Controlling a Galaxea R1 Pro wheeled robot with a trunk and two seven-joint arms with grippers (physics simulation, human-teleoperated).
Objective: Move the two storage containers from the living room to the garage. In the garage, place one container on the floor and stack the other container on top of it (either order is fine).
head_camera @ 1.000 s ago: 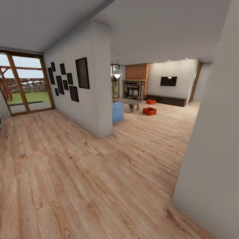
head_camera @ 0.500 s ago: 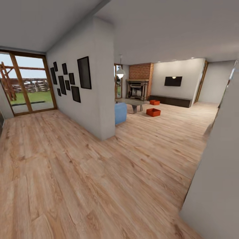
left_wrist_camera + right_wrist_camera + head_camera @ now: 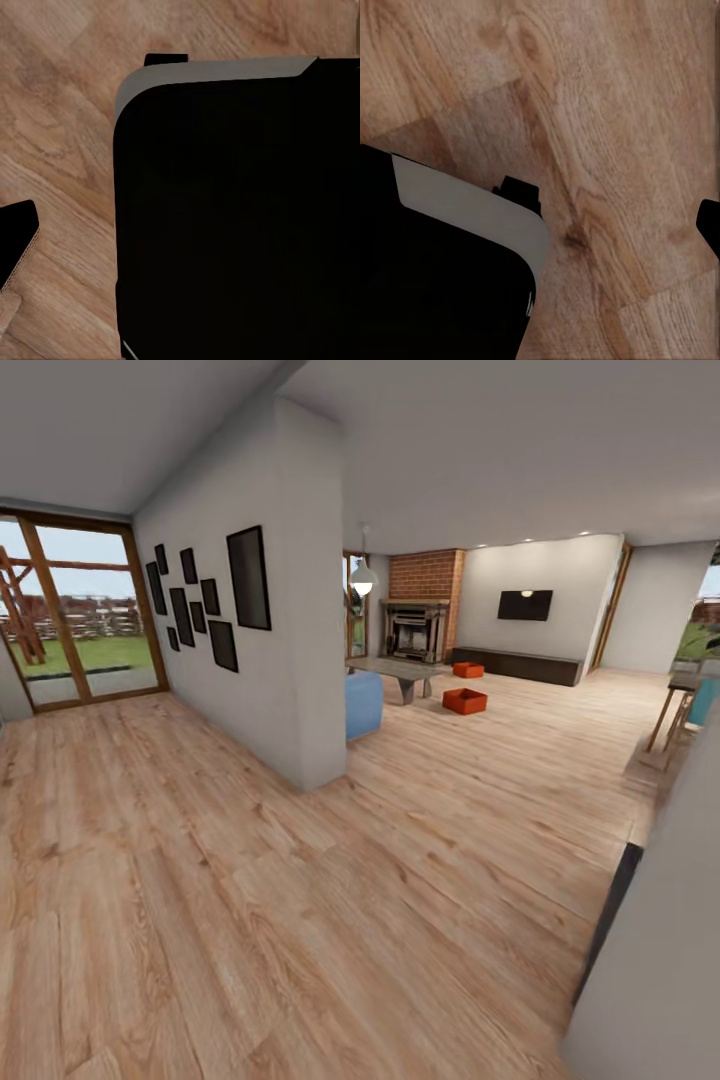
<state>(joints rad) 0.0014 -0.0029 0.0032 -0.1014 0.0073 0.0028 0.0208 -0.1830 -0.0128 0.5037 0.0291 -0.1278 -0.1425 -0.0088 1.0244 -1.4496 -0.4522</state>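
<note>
Since the earlier frames our whole head view has swung, so the grey wall at lower right (image 3: pixel 650 960) covers less of the frame and a wooden stool (image 3: pixel 672 715) with a window now shows at the right edge; that is our camera moving, not the furniture.

Nearest us lies light wood-plank flooring (image 3: pixel 300 880). Our wrist views look straight down on those planks past a dark body panel (image 3: pixel 240 217), with only black slivers at the frame edges, so we cannot tell whether either gripper is spread or pressed together.

At mid-left stands the white partition wall (image 3: pixel 290 610) with black picture frames (image 3: pixel 248 578), and behind it a blue sofa end (image 3: pixel 364 703). Beyond, right of centre, the nearer storage container (image 3: pixel 465 701) sits on the planks, the farther storage container (image 3: pixel 467 670) behind it, well apart, near the coffee table (image 3: pixel 400 668) and brick fireplace (image 3: pixel 415 618).

We judge these trays stiff, light and smooth-walled; pinching a long wall's rim midway seems best.
</note>
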